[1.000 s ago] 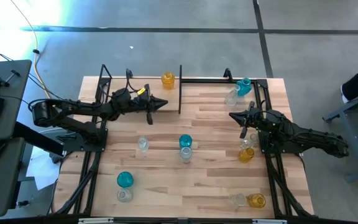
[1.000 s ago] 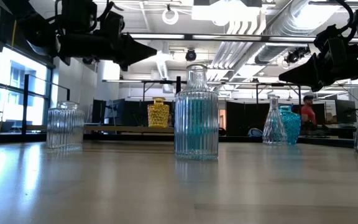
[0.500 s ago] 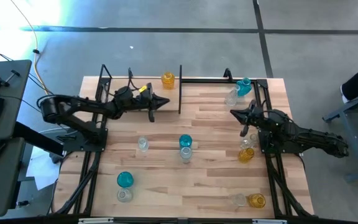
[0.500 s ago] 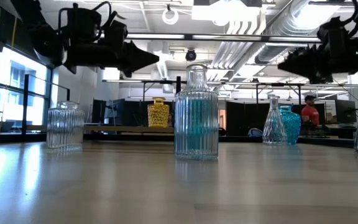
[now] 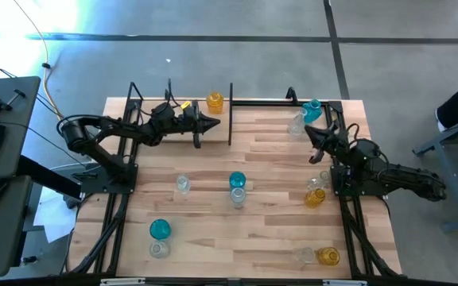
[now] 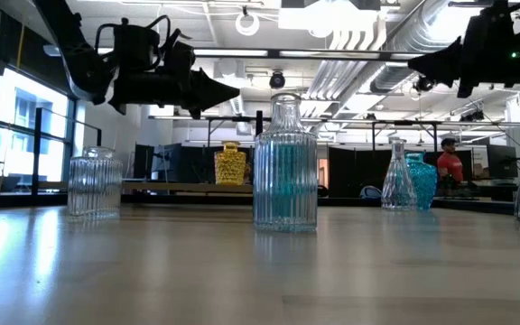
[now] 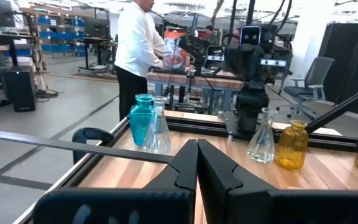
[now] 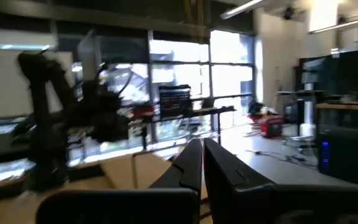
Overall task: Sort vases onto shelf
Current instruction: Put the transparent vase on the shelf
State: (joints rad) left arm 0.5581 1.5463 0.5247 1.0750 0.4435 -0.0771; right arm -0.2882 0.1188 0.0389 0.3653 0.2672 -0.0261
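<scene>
Several small glass vases stand on the wooden table. An amber vase (image 5: 215,102) (image 6: 230,165) stands on the shelf (image 6: 170,187) along the far edge. A teal vase (image 5: 312,110) and a clear one (image 5: 296,123) stand at the far right. A teal (image 5: 237,180) and clear (image 5: 237,197) pair stand mid-table. My left gripper (image 5: 215,122) (image 7: 197,152) hovers shut and empty, level, just near of the amber vase. My right gripper (image 5: 308,131) (image 8: 202,155) is shut and empty, raised above the far-right vases.
More vases stand about: clear (image 5: 182,184), teal (image 5: 159,229) over clear (image 5: 159,249) at the near left, amber (image 5: 315,197) and clear (image 5: 316,183) at the right, clear (image 5: 306,254) and amber (image 5: 328,256) at the near right. A black shelf post (image 5: 230,115) stands mid-far. A person (image 7: 138,50) is beyond the table.
My left gripper has moved toward the table's far edge and the amber vase, sinking a little and staying shut. My right gripper has risen and tipped its fingers upward, drawing toward the far edge, and is still shut. No vase has moved.
</scene>
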